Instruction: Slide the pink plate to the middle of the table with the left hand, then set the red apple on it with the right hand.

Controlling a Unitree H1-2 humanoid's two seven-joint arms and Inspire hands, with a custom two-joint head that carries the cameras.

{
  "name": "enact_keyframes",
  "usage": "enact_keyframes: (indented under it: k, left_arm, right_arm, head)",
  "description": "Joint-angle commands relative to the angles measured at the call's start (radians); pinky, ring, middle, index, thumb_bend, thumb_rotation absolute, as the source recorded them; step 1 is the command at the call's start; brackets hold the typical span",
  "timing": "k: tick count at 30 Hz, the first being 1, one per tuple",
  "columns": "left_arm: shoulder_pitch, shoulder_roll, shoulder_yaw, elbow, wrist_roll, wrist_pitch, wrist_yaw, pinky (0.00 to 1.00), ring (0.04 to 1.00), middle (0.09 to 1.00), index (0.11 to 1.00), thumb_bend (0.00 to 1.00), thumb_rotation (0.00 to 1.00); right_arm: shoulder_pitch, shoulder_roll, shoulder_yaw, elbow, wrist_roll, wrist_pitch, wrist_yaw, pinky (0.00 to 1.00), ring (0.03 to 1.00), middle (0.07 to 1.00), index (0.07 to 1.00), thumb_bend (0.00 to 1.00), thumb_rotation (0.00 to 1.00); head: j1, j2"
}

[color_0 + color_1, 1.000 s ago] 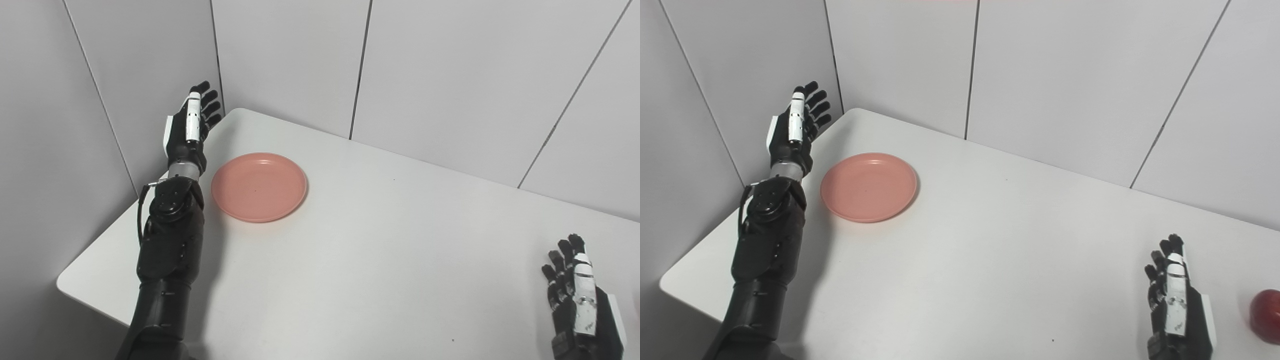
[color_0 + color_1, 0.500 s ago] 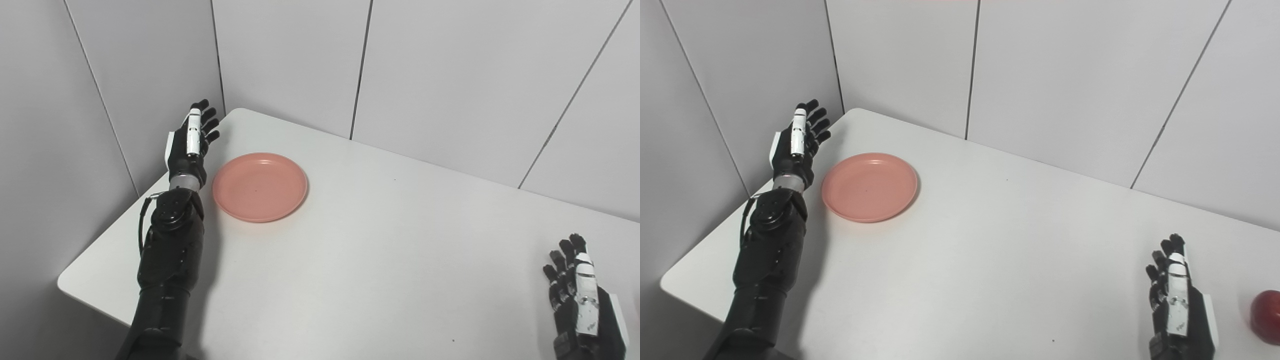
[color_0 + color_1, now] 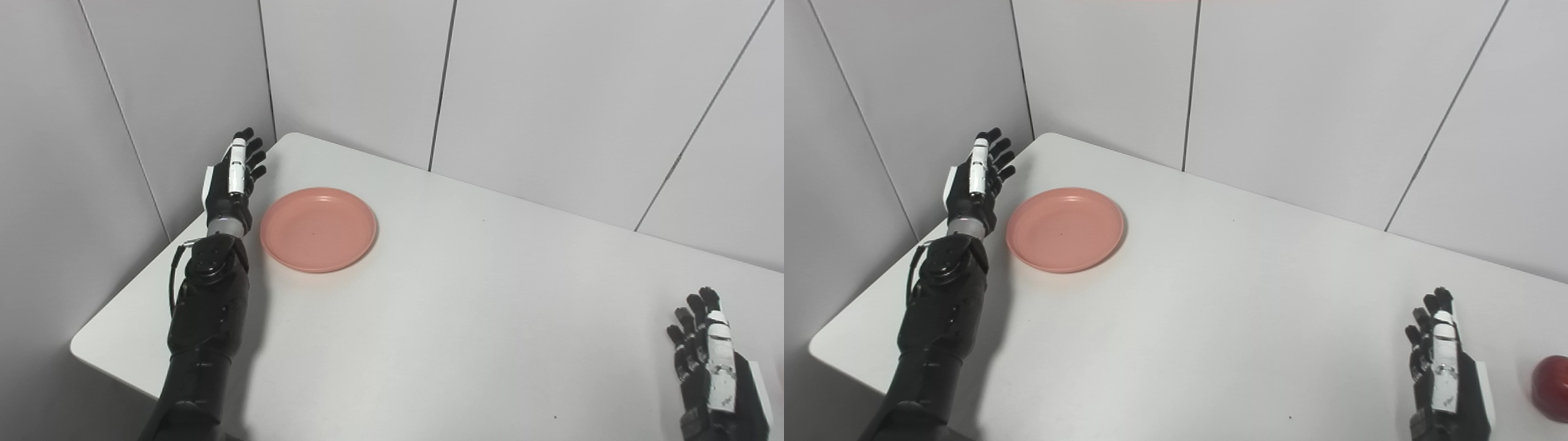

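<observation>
L hand [image 3: 231,182], fingers spread & empty, has dropped lower vs 1 s ago, now closer to the desk [image 3: 465,318] just left of the pink plate [image 3: 318,228], not touching it. R hand [image 3: 1445,380] still.

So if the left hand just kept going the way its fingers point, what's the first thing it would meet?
Probably the wall panel at the table's far left corner. The left hand points away, beside the pink plate and not toward it. Depth is hard to judge.
</observation>
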Motion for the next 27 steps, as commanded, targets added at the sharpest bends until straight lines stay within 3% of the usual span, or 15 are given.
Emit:
enact_keyframes:
  k: [1, 18, 27]
  left_arm:
    - [-0.026, 0.038, 0.003, -0.01, -0.018, -0.019, -0.007, 0.9, 0.898, 0.899, 0.871, 0.36, 1.0]
    - [-0.007, 0.05, 0.02, 0.017, -0.048, -0.014, 0.005, 0.88, 0.894, 0.896, 0.865, 0.36, 1.0]
    - [-0.005, 0.059, 0.014, 0.108, -0.039, -0.08, 0.0, 0.86, 0.884, 0.883, 0.856, 0.35, 1.0]
  right_arm:
    - [-0.026, -0.001, -0.008, -0.025, 0.005, -0.02, 0.004, 1.0, 1.0, 1.0, 1.0, 0.05, 1.0]
    - [-0.024, -0.004, -0.005, -0.037, 0.001, -0.015, 0.007, 1.0, 1.0, 1.0, 1.0, 0.06, 1.0]
    - [-0.026, -0.006, -0.006, -0.038, 0.009, -0.011, 0.011, 1.0, 1.0, 1.0, 1.0, 0.06, 1.0]
  head:
    - [0.001, 0.002]
    - [0.0, 0.007]
    - [-0.002, 0.01]
